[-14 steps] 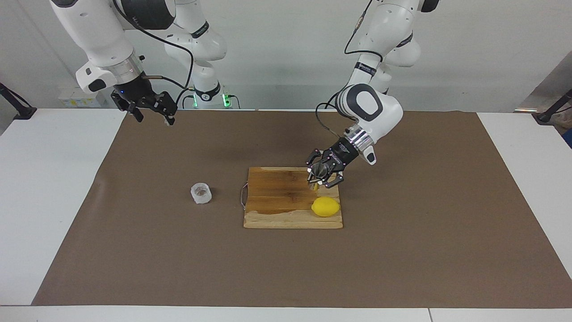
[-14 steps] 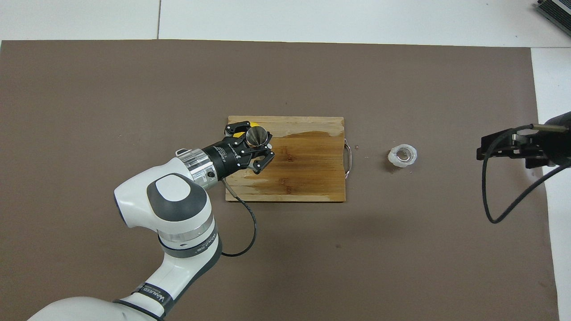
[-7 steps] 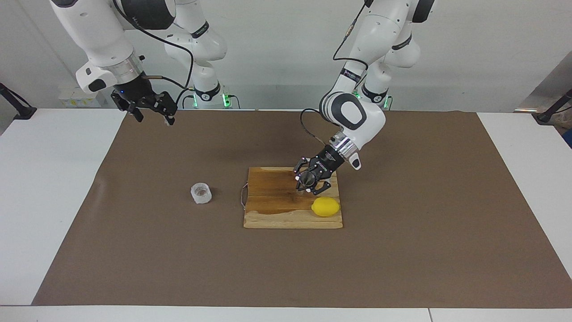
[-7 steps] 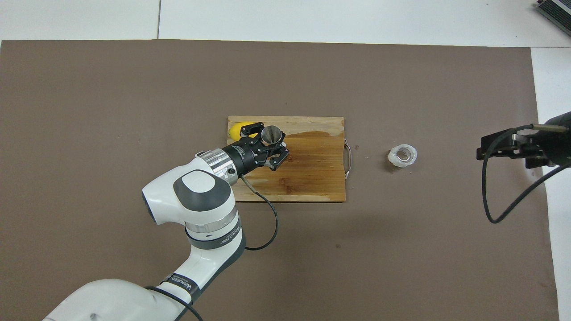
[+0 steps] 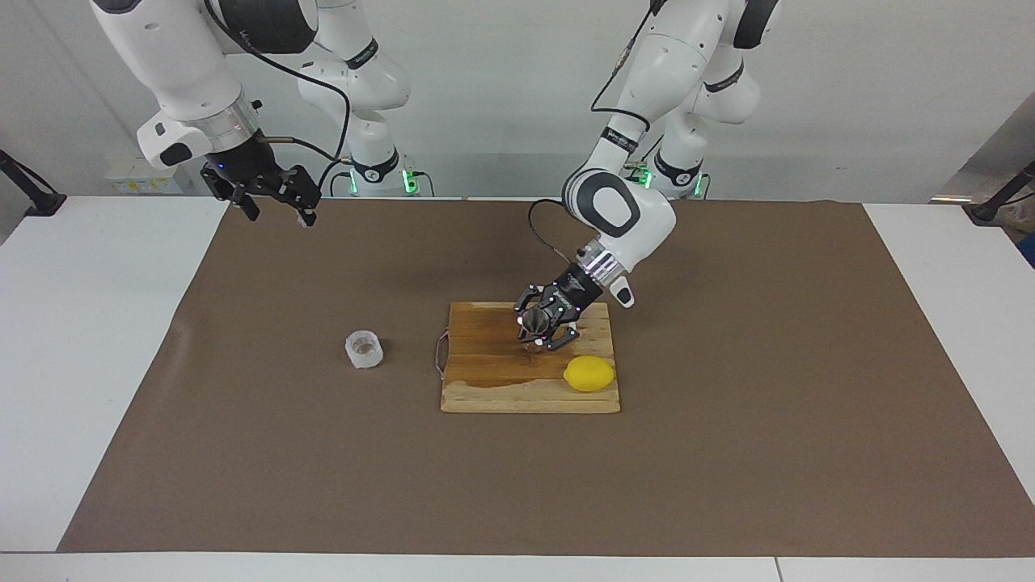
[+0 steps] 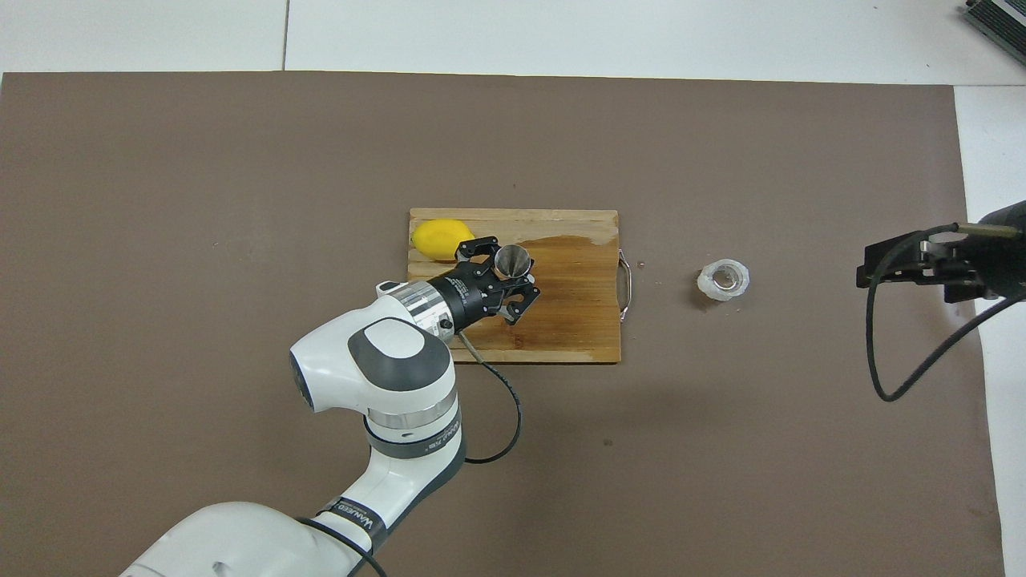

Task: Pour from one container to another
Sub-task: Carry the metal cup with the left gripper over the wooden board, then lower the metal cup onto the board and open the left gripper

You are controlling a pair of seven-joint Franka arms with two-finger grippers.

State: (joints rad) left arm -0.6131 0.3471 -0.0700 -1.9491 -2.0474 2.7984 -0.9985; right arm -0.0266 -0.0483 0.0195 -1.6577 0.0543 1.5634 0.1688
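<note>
While the steel jigger (image 5: 534,321) sits pinched in the left gripper (image 5: 540,325), mouth up, it hangs low over the middle of the wooden cutting board (image 5: 485,388). A lemon (image 5: 589,373) lies on the board just beside this gripper, at the board's edge farther from the robots. The translucent cup (image 5: 364,349) stands on the brown mat (image 5: 728,453), well apart from the gripper toward the right arm's end, with bare mat between. The right gripper (image 5: 273,200) waits with fingers spread over the mat's edge.
</note>
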